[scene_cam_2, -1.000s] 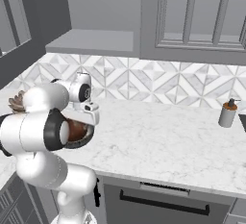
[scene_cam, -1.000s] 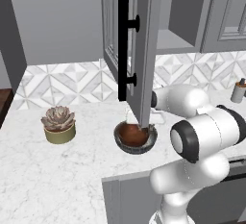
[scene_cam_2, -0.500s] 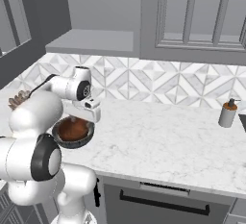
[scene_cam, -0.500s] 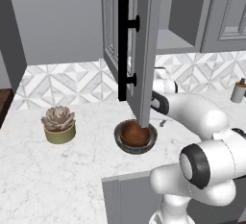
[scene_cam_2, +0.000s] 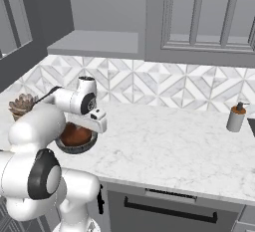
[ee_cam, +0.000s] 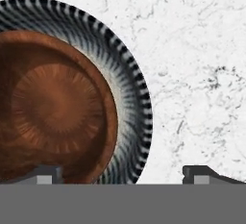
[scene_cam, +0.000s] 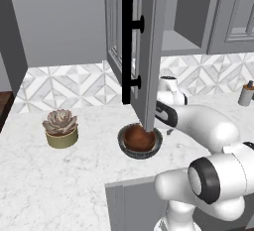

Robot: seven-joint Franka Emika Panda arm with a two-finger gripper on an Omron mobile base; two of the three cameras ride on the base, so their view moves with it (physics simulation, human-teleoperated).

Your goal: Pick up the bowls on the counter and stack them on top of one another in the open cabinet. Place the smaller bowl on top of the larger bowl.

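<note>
The small reddish-brown bowl (ee_cam: 57, 107) sits inside the wide dark grey bowl (ee_cam: 129, 98) on the white marble counter (ee_cam: 197, 50). The nested pair, the smaller bowl (scene_cam: 139, 137) in the larger bowl (scene_cam: 140, 149), stands below the open cabinet's door (scene_cam: 149, 51). My gripper (ee_cam: 122, 174) is open just above the pair's right side. One fingertip (ee_cam: 45, 172) is over the brown bowl and the other is over bare counter, with the grey rim between them. From the right, the gripper (scene_cam_2: 89, 127) hangs over the grey bowl (scene_cam_2: 74, 149). The cabinet's grey shelf (scene_cam: 181, 41) is higher up.
A succulent in a yellow-green pot (scene_cam: 60, 128) stands left of the bowls. The door's long black bar handle (scene_cam: 127, 49) juts out above them. A soap bottle (scene_cam_2: 235, 117) stands far right on the counter (scene_cam_2: 174, 146). A grey drawer front (scene_cam_2: 169, 208) is below.
The arm has shifted slightly, leaving the hand over the right side of the nested bowls. The grey bowl has not moved.
</note>
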